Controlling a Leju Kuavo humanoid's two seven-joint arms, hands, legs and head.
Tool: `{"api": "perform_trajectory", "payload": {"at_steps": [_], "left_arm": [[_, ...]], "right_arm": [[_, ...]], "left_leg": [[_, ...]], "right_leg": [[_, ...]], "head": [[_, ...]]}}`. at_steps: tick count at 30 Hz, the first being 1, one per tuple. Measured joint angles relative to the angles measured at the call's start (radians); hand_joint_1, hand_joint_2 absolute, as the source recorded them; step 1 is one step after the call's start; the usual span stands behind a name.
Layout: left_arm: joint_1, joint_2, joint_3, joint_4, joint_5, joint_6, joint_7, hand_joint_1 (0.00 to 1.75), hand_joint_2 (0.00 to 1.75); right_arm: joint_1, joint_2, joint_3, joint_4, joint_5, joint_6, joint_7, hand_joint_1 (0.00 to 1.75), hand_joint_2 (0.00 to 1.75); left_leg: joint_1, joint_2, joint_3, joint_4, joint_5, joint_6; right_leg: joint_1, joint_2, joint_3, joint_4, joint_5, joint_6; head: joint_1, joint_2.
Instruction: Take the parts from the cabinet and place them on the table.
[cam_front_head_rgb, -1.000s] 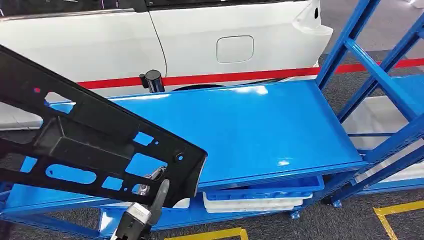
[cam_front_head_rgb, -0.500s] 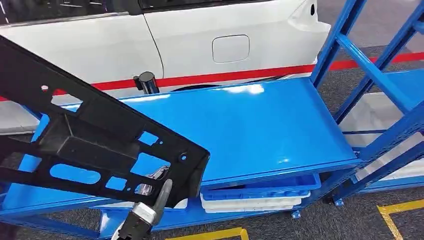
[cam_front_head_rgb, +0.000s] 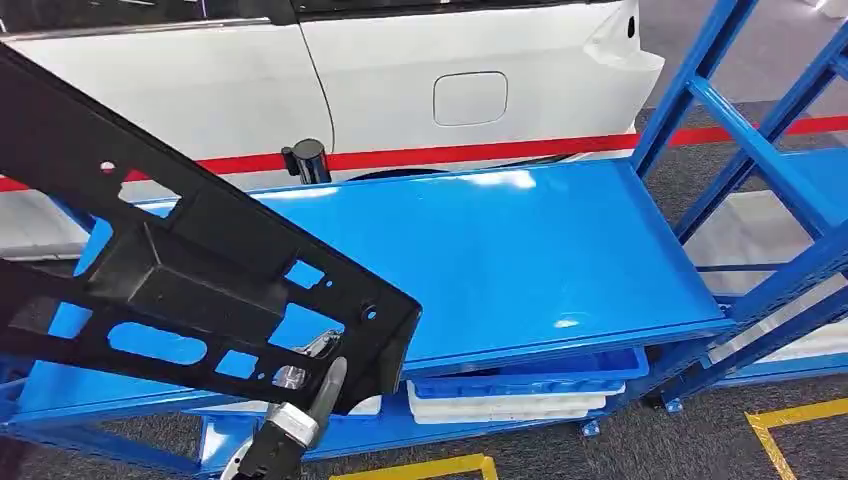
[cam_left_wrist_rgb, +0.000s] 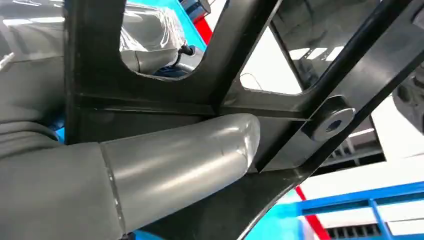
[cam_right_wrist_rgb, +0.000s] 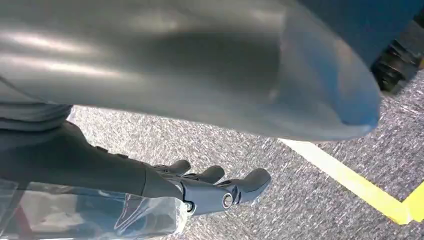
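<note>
I see the left hand (cam_front_head_rgb: 300, 400) gripping the black part (cam_front_head_rgb: 190, 270) at its lower edge, thumb (cam_left_wrist_rgb: 190, 155) pressed flat on the frame. The part hangs tilted above the near left end of the blue table (cam_front_head_rgb: 520, 250). Right hand (cam_right_wrist_rgb: 210, 192): fingers loosely apart over grey carpet (cam_right_wrist_rgb: 300, 200), holding nothing.

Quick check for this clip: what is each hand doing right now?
Left hand: holding the large black plastic frame part with cut-outs.
Right hand: holds nothing, fingers loosely extended over the floor.
</note>
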Motion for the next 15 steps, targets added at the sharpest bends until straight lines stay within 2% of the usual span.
{"api": "perform_trajectory", "payload": {"at_steps": [1, 2, 3, 4, 5, 7, 8, 9, 11, 12, 13, 14, 15], "left_arm": [[0.000, 0.000, 0.000, -0.002, 0.000, -0.001, 0.000, 1.75, 0.00], [0.000, 0.001, 0.000, -0.002, 0.000, -0.001, 0.002, 1.75, 0.00], [0.001, 0.001, 0.000, -0.002, 0.000, -0.001, 0.002, 1.75, 0.00], [0.002, 0.001, -0.001, -0.002, 0.000, -0.002, 0.002, 1.75, 0.00], [0.002, 0.001, -0.001, -0.002, 0.000, -0.002, 0.002, 1.75, 0.00], [0.002, 0.001, -0.001, -0.005, 0.000, -0.002, 0.002, 1.75, 0.00], [0.002, 0.001, -0.001, -0.008, 0.000, -0.002, 0.002, 1.75, 0.00], [0.001, 0.001, -0.001, -0.011, 0.000, -0.002, 0.002, 1.75, 0.00], [0.002, 0.001, -0.002, -0.013, 0.000, -0.004, 0.003, 1.75, 0.00], [0.002, 0.001, -0.002, -0.013, 0.000, -0.006, 0.003, 1.75, 0.00], [0.002, 0.002, -0.002, -0.014, 0.000, -0.006, 0.003, 1.75, 0.00], [0.002, 0.002, -0.002, -0.015, 0.000, -0.007, 0.003, 1.75, 0.00], [0.001, 0.002, -0.003, -0.017, 0.000, -0.008, 0.003, 1.75, 0.00]], "right_arm": [[0.000, 0.000, 0.000, 0.000, 0.000, 0.000, 0.000, 0.00, 0.00], [0.001, 0.000, 0.000, 0.000, 0.000, 0.000, 0.000, 0.00, 0.00], [0.003, 0.000, 0.000, 0.000, 0.000, 0.001, 0.000, 0.00, 0.00], [0.004, 0.000, 0.000, 0.000, 0.000, 0.001, 0.000, 0.00, 0.00], [0.004, 0.000, 0.000, 0.000, -0.001, 0.001, 0.000, 0.00, 0.00], [0.002, -0.001, 0.000, 0.000, -0.002, 0.003, 0.000, 0.00, 0.00], [0.000, -0.001, 0.000, 0.000, -0.002, 0.005, 0.000, 0.00, 0.00], [-0.002, -0.001, 0.000, 0.000, -0.002, 0.005, 0.000, 0.00, 0.00], [0.001, -0.001, 0.000, -0.001, -0.002, 0.008, 0.001, 0.00, 0.00], [0.002, -0.002, 0.000, -0.001, -0.003, 0.008, 0.001, 0.00, 0.00], [0.002, -0.002, 0.000, -0.001, -0.006, 0.009, 0.001, 0.00, 0.00], [0.000, -0.002, 0.000, -0.002, -0.008, 0.011, 0.001, 0.00, 0.00], [-0.001, -0.003, 0.000, -0.002, -0.008, 0.012, 0.000, 0.00, 0.00]], "left_leg": [[-0.001, 0.001, -0.001, 0.000, 0.000, 0.001], [-0.003, 0.001, -0.002, 0.000, 0.000, 0.001], [-0.004, 0.001, -0.002, 0.001, 0.001, 0.002], [-0.004, 0.001, -0.001, 0.001, 0.001, 0.002], [-0.004, 0.000, 0.000, 0.001, 0.001, 0.002], [-0.004, -0.001, 0.004, 0.001, 0.000, 0.001], [-0.007, -0.001, 0.003, 0.001, -0.001, -0.002], [-0.013, -0.002, -0.001, 0.006, -0.002, -0.007], [-0.011, -0.001, -0.004, 0.003, 0.001, -0.016], [-0.009, -0.001, -0.004, 0.002, 0.003, -0.022], [-0.010, -0.002, -0.005, 0.005, 0.000, -0.027], [-0.005, -0.002, -0.016, 0.025, -0.018, -0.032], [-0.008, -0.001, -0.037, 0.078, -0.056, -0.038]], "right_leg": [[-0.001, 0.000, -0.040, 0.093, -0.044, 0.002], [-0.001, 0.000, -0.079, 0.179, -0.076, 0.004], [-0.001, 0.000, -0.100, 0.227, -0.084, 0.004], [-0.001, 0.000, -0.095, 0.215, -0.067, 0.004], [-0.001, 0.000, -0.067, 0.160, -0.032, 0.002], [-0.001, 0.000, 0.032, -0.033, 0.056, -0.005], [0.000, 0.000, 0.063, -0.103, 0.065, -0.009], [0.006, 0.000, 0.067, -0.115, 0.064, -0.010], [0.007, 0.001, 0.060, -0.110, 0.065, -0.015], [0.009, 0.001, 0.060, -0.112, 0.067, -0.020], [0.003, 0.001, 0.059, -0.118, 0.073, -0.028], [-0.001, 0.000, 0.061, -0.120, 0.076, -0.032], [-0.001, 0.000, 0.059, -0.120, 0.076, -0.034]], "head": [[0.000, 0.000], [0.000, 0.000], [0.000, 0.000], [0.000, 0.000], [0.000, 0.000], [0.000, 0.000], [0.000, 0.000], [0.000, 0.000], [0.000, 0.000], [0.000, 0.000], [0.000, 0.000], [0.000, 0.000], [-0.004, 0.000]]}}
